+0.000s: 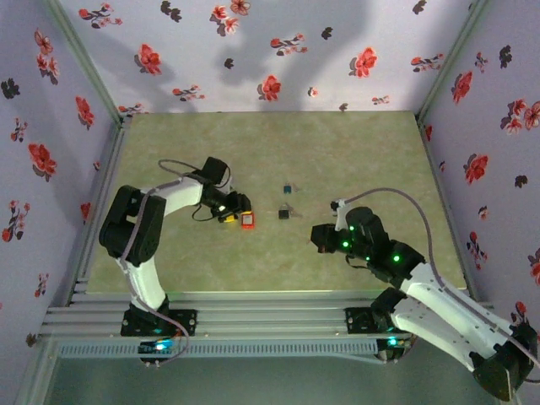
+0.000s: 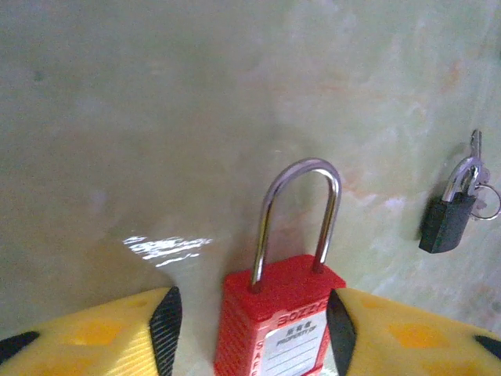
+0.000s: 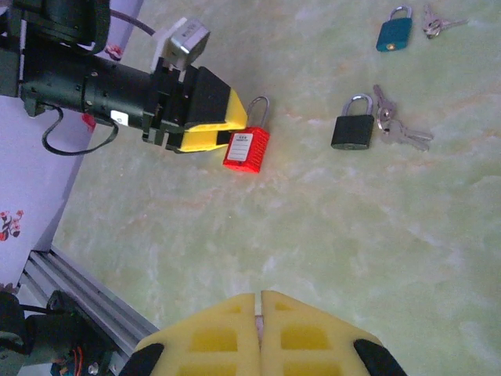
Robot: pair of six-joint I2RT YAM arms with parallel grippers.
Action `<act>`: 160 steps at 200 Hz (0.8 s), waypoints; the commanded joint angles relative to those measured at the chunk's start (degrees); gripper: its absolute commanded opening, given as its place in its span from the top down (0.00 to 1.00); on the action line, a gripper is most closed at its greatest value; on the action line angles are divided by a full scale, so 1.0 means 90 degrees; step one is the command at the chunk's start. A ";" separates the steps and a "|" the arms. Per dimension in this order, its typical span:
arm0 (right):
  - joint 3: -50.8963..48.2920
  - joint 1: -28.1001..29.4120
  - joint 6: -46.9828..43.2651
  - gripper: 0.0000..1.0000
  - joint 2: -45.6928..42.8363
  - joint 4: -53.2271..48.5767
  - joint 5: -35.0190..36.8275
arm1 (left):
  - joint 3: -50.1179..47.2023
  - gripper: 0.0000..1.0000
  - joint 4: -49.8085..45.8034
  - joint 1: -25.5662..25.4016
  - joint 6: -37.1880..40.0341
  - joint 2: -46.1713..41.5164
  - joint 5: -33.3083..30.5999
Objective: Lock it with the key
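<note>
Red padlock (image 2: 282,301) is sitting between left gripper's (image 2: 252,321) parted jaws; closed right gripper (image 3: 260,313) is hovering, key (image 3: 403,135) grasped.

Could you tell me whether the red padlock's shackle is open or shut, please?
Shut: both legs of the shackle sit in the red padlock.

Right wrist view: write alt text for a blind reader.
The left pincer, open, straddles a red padlock on a green table. Beyond lie a black padlock with keys and a blue padlock. The right pincer is shut.
</note>
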 commanded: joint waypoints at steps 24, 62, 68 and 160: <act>0.0022 -0.0036 -0.0078 1.00 0.0207 0.0035 -0.0216 | -0.0315 0.30 0.0083 0.0080 -0.0121 -0.1028 -0.0178; 0.0107 -0.0037 -0.0135 1.00 0.0377 0.0015 -0.0200 | -0.0534 0.10 -0.0136 0.0082 -0.0039 -0.2297 -0.0641; 0.0132 -0.0035 -0.0144 1.00 0.0399 0.0002 -0.0209 | -0.0599 0.05 -0.0182 0.0083 -0.0027 -0.2494 -0.0761; 0.0565 0.0010 -0.0357 1.00 0.0959 -0.0462 0.0117 | -0.2926 0.00 -0.0512 -0.0057 -0.0363 -0.7169 -0.2481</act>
